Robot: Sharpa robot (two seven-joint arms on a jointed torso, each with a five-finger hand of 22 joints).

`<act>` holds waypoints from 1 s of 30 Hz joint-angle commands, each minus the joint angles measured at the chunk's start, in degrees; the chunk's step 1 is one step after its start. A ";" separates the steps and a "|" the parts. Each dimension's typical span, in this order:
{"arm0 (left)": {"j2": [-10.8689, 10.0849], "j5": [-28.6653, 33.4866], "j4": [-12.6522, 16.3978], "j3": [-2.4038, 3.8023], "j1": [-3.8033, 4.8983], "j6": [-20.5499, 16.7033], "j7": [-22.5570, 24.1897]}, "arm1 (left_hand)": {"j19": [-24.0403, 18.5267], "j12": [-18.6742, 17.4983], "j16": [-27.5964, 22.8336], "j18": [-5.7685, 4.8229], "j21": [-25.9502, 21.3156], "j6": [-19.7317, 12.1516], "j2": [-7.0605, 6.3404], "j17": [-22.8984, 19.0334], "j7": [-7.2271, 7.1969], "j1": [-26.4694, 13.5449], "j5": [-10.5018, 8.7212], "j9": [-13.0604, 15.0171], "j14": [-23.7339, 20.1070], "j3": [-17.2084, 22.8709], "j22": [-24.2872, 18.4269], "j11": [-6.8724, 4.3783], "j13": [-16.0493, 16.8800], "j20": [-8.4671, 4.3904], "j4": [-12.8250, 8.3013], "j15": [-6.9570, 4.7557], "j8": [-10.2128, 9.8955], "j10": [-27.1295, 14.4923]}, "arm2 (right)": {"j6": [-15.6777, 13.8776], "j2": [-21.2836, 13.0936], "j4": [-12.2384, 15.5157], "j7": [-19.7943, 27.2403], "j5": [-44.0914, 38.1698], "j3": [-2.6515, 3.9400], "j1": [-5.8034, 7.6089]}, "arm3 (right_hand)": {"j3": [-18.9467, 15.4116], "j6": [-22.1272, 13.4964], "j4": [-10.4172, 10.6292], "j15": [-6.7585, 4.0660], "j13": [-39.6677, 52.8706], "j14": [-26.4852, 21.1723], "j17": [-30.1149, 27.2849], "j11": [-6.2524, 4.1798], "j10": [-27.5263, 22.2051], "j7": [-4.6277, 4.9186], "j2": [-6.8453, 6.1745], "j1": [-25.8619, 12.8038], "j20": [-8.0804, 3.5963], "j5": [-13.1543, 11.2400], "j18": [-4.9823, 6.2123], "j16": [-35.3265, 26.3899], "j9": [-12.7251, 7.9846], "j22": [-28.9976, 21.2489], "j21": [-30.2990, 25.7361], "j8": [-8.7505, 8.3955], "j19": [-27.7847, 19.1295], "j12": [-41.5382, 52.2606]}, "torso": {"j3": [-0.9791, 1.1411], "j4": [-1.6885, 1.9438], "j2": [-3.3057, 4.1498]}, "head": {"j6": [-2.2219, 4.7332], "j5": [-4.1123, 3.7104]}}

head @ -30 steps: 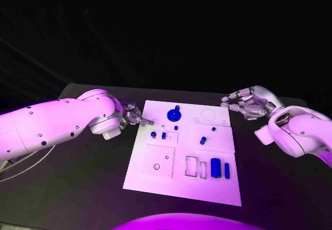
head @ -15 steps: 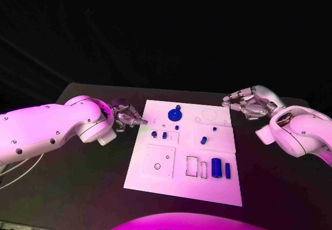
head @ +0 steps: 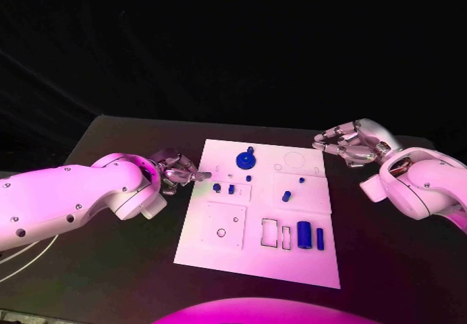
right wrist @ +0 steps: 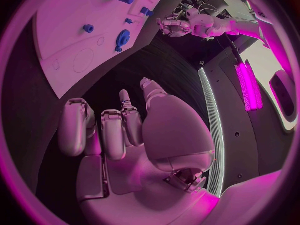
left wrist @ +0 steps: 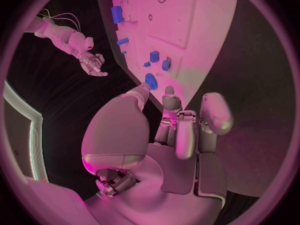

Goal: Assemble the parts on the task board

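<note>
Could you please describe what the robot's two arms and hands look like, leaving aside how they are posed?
Both arms are white, made of smooth, rounded, bulky shells with small dark dots along them. Each ends in a silver, metallic-looking hand: the left hand and the right hand have segmented fingers with rounded pads and a broad palm. A thin pale cable loops below the left arm.

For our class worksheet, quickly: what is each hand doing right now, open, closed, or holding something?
Left hand: holds nothing, fingers loosely curled, partly open, beside the task board.
Right hand: holds nothing, fingers curled in, closed, off the board's far corner.
</note>
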 commanded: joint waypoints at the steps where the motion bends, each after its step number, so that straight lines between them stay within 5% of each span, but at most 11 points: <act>1: 0.38 -2.34 0.33 0.07 -0.58 -1.30 -1.94 | 0.81 0.43 0.53 -0.58 0.78 0.54 -0.08 11.72 -0.03 -0.79 0.01 -0.12 5.02 0.53 1.00 -0.03 0.33 -0.15 -0.06 -0.45 0.43 0.62 | 0.01 0.03 -0.05 0.29 -0.32 0.01 -0.07 | -0.39 -0.41 -0.08 0.10 5.24 3.39 7.47 -0.21 -0.15 0.01 -0.13 -0.47 -0.10 0.19 1.10 -0.22 0.07 2.22 -0.13 0.26 -0.14 0.09 | -0.03 0.13 -0.10 | 0.01 -0.08; 10: 1.37 -4.28 0.41 0.04 -1.36 0.55 -4.24 | 1.07 0.66 0.72 -0.68 1.18 0.82 -0.14 12.03 -0.20 -1.08 0.01 -0.19 5.12 0.87 1.54 -0.17 0.53 -0.22 -0.08 -0.57 0.80 0.90 | -0.01 -0.03 0.03 0.32 -0.32 0.01 -0.15 | -0.39 -0.41 -0.08 0.10 5.24 3.39 7.47 -0.21 -0.15 0.01 -0.13 -0.47 -0.10 0.19 1.10 -0.22 0.07 2.22 -0.13 0.26 -0.14 0.09 | 0.01 0.06 -0.02 | 0.04 0.02; 30: 4.23 -4.48 -0.95 0.07 -1.49 1.89 -4.86 | 0.92 0.16 0.58 -0.60 0.99 0.71 -0.10 11.80 -0.25 -0.77 0.01 -0.33 5.05 1.53 1.22 -0.23 -0.28 -0.31 -0.22 -0.63 1.00 0.41 | 0.02 -0.08 0.15 0.34 -0.37 0.01 -0.35 | -0.39 -0.41 -0.08 0.10 5.24 3.39 7.47 -0.21 -0.15 0.01 -0.13 -0.47 -0.10 0.19 1.10 -0.22 0.07 2.22 -0.13 0.26 -0.14 0.09 | 0.02 0.02 -0.03 | -0.05 -0.09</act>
